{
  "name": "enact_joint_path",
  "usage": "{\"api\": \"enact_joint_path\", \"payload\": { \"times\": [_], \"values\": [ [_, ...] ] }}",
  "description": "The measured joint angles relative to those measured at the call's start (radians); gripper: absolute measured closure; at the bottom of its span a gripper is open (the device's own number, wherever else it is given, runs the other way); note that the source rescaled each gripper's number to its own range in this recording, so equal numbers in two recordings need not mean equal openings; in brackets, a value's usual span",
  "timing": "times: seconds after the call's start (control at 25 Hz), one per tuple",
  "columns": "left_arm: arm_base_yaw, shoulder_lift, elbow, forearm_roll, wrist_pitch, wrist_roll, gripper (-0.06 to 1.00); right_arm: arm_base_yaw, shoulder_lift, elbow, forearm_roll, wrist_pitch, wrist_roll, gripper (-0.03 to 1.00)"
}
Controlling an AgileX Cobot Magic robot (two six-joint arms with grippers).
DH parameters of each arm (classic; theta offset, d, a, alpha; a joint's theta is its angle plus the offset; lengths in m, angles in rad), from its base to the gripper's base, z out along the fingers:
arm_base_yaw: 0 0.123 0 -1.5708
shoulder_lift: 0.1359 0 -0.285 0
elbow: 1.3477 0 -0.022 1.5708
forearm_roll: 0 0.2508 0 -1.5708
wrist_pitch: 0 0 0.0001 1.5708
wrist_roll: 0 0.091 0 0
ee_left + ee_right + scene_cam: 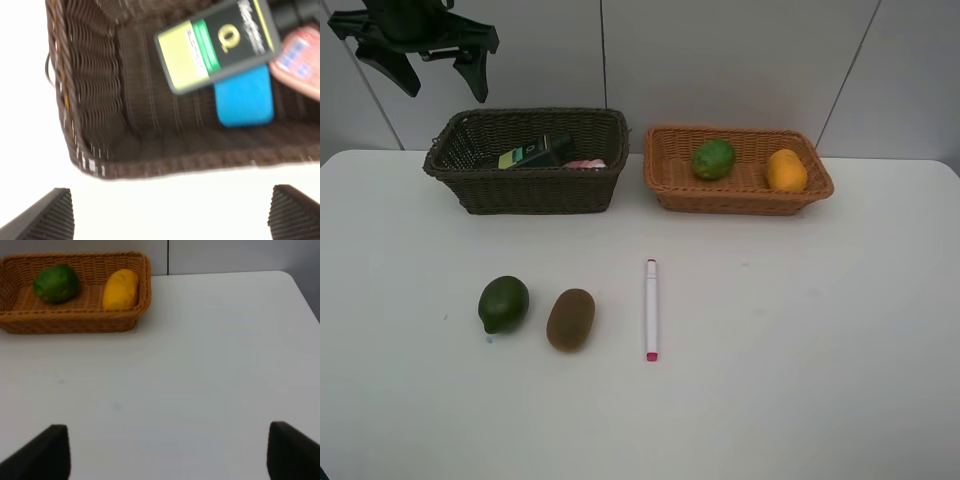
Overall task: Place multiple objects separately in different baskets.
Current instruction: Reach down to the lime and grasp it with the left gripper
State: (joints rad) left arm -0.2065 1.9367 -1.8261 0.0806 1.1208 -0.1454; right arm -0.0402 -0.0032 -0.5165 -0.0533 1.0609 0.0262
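The dark brown basket (pixel 525 190) stands at the back left and holds a dark green bottle (pixel 535 152), a pink bottle (pixel 585 163) and, seen in the left wrist view, a blue eraser (pixel 245 102). The tan basket (pixel 740 195) at the back right holds a green round fruit (pixel 714 159) and an orange mango (pixel 786 170). On the table lie another green fruit (pixel 504 304), a brown kiwi (pixel 570 319) and a white-pink marker (pixel 651 308). My left gripper (pixel 435 65) hangs open above the dark basket's left end. My right gripper (pixel 165 452) is open and empty over bare table.
The white table (pixel 800 350) ends against a pale wall at the back. The three loose items lie in a row left of centre at mid-depth.
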Motion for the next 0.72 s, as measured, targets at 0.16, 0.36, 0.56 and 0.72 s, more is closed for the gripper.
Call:
{"api": "enact_joint_path", "payload": {
  "times": [0.16,0.36,0.56,0.72],
  "values": [
    [-0.018,-0.075,0.000,-0.020,0.078,0.029,-0.01,0.000,0.000,0.000,0.000,0.000,0.000,-0.01],
    [-0.104,-0.151,0.007,-0.029,0.078,0.072,-0.01,0.000,0.000,0.000,0.000,0.000,0.000,-0.01],
    [-0.192,-0.196,0.040,-0.046,0.079,0.068,-0.01,0.000,0.000,0.000,0.000,0.000,0.000,-0.01],
    [-0.251,-0.231,0.111,-0.048,0.078,0.013,-0.01,0.000,0.000,0.000,0.000,0.000,0.000,-0.01]
  ]
}}
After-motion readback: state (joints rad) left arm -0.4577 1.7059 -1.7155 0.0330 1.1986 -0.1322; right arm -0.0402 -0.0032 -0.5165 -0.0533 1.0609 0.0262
